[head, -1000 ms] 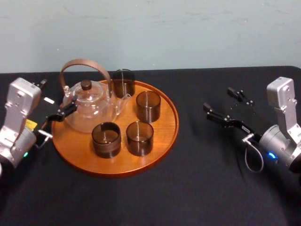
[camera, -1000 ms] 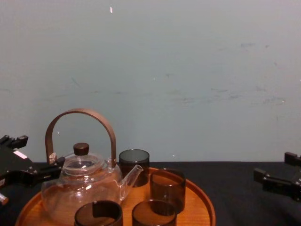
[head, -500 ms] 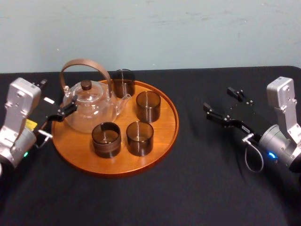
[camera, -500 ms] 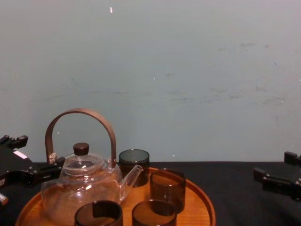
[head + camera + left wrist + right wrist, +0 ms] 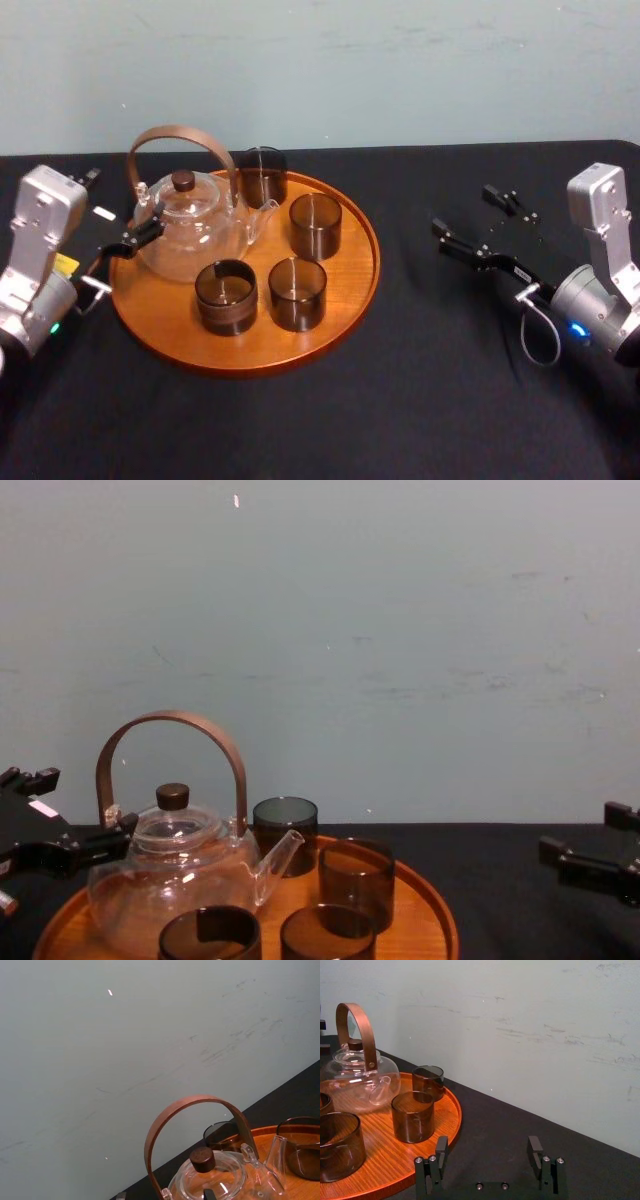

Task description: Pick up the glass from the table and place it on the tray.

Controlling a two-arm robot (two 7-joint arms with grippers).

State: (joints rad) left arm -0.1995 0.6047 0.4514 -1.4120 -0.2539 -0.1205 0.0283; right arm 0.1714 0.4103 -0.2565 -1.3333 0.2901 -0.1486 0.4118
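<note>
Glasses (image 5: pixel 297 293) — we count four — stand on the tray (image 5: pixel 372 262); right gripper (image 5: pixel 463 210) at its three o'clock and left gripper (image 5: pixel 122 202) at nine o'clock both gape empty above the table (image 5: pixel 430 400).

Lab-like test bench: black table (image 5: pixel 420 400), scuffed plain wall (image 5: pixel 400 70) (pale green).

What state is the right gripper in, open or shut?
Open. The right gripper is spread wide over the bare table, right of the tray, holding nothing. The left gripper sits open beside the teapot.
</note>
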